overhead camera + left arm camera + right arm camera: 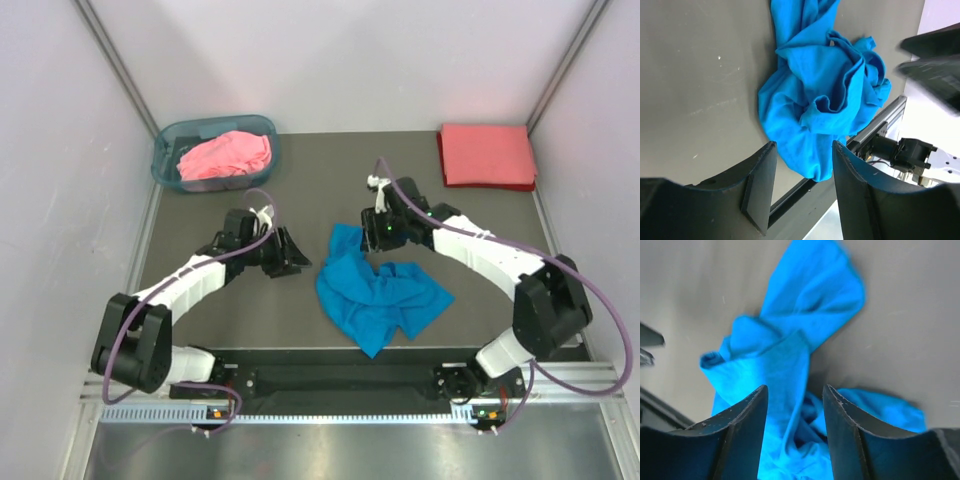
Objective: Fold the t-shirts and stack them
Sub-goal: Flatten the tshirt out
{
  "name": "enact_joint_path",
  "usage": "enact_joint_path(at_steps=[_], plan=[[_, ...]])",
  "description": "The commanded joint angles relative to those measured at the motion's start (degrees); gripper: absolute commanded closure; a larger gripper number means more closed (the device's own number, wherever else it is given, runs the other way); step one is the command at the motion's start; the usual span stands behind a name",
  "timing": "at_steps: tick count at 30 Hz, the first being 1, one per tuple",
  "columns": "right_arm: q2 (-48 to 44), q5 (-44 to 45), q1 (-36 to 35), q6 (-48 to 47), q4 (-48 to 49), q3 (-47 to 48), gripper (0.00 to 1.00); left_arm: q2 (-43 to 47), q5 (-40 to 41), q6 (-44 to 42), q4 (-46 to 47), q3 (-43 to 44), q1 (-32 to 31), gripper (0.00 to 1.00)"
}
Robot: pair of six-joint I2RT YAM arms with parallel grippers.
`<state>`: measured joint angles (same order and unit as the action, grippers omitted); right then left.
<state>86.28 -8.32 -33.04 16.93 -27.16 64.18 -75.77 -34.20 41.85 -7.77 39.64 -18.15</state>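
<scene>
A bright blue t-shirt (pixel 375 290) lies crumpled on the dark table in front of the arms; it also shows in the left wrist view (pixel 822 95) and the right wrist view (pixel 790 360). A pink t-shirt (pixel 225 155) lies bunched in the basket at the back left. A coral-red t-shirt (pixel 487 155) lies folded at the back right. My left gripper (pixel 295 255) is open and empty, just left of the blue shirt. My right gripper (pixel 378 235) is open, above the blue shirt's far edge, holding nothing.
A translucent blue-grey basket (pixel 170 150) stands at the back left. Pale walls close in the table on three sides. A metal rail (pixel 340 380) runs along the near edge by the arm bases.
</scene>
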Motion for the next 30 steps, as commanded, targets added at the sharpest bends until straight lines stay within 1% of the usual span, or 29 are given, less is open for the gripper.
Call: enact_joint_path(at_steps=[1,3,4,5,8,12,14,15,17,18,19,20,21,22,24,25,26,27,28,29,30], plan=[[2.30,0.45,-1.59,-0.67,-1.13,0.51,0.52,-1.83,-1.84,-0.62,4.61,0.44,-0.22,0.47],[1.53,3.82,-1.59,0.47,-0.45,-2.91,0.52,-3.24,-0.71,-0.97,4.08,-0.08,-0.57,0.48],[1.17,3.83,-1.59,0.65,-0.44,-4.32,0.51,-3.68,-0.09,-0.98,3.99,-0.43,-0.92,0.48],[0.82,3.75,-1.59,0.65,0.60,-6.33,0.50,-4.21,0.79,-1.41,3.73,-0.79,-1.36,0.47],[1.34,0.50,-1.59,-0.14,3.06,-8.54,0.47,-7.46,3.69,-1.85,3.72,-0.88,-3.73,0.47],[2.49,-0.12,-1.59,0.21,5.00,-10.04,0.52,-12.63,4.23,-0.54,7.32,-0.44,-7.41,0.48],[2.23,0.05,-1.59,0.21,6.14,-10.48,0.59,-14.14,4.66,0.34,7.33,0.17,-8.30,0.48],[1.70,0.84,-1.59,0.21,6.15,-10.39,0.69,-15.62,5.01,0.69,8.98,0.44,-9.00,0.48],[0.91,1.98,-1.59,0.12,6.24,-9.52,0.81,-16.95,5.98,0.87,9.17,1.58,-9.36,0.48],[0.04,4.08,-1.51,0.12,5.72,-8.91,0.88,-18.26,6.07,1.13,9.52,1.93,-9.44,0.48],[-0.41,5.49,-1.07,0.04,5.28,-7.25,1.00,-18.80,5.90,1.83,10.57,2.80,-9.45,0.52],[-0.76,7.07,-0.80,-0.05,4.66,-6.19,1.00,-19.50,5.63,2.10,11.02,3.51,-9.36,0.60],[-1.55,10.74,-0.28,0.03,3.61,-4.87,1.00,-20.46,5.37,2.10,10.76,4.65,-9.36,0.77],[-2.08,12.08,0.42,0.30,1.43,-3.38,1.00,-20.73,5.54,1.49,8.15,8.40,-9.18,1.00],[-3.22,14.63,3.58,0.56,-1.57,2.42,1.00,-20.13,7.47,-0.18,1.82,13.51,-8.40,1.00],[-3.83,15.69,4.81,0.21,-4.89,4.79,1.00,-19.25,8.96,-2.45,-0.99,19.37,-8.04,1.00],[-4.27,17.27,6.91,-0.49,-6.49,9.94,1.00,-18.29,14.19,-3.51,-7.81,22.47,-7.78,1.00],[-5.67,20.85,7.89,-0.93,-7.98,12.52,1.00,-16.01,16.68,-5.44,-10.83,25.81,-7.34,1.00],[-6.47,22.19,9.73,-1.63,-10.26,17.24,1.00,-15.03,19.66,-6.42,-14.17,32.11,-7.34,1.00],[-7.35,23.25,10.70,-1.90,-10.98,19.29,1.00,-14.15,21.87,-7.38,-18.47,35.04,-7.25,1.00],[-9.01,24.65,11.58,-2.16,-11.68,21.23,1.00,-12.67,24.94,-8.09,-20.60,37.77,-7.25,1.00]])
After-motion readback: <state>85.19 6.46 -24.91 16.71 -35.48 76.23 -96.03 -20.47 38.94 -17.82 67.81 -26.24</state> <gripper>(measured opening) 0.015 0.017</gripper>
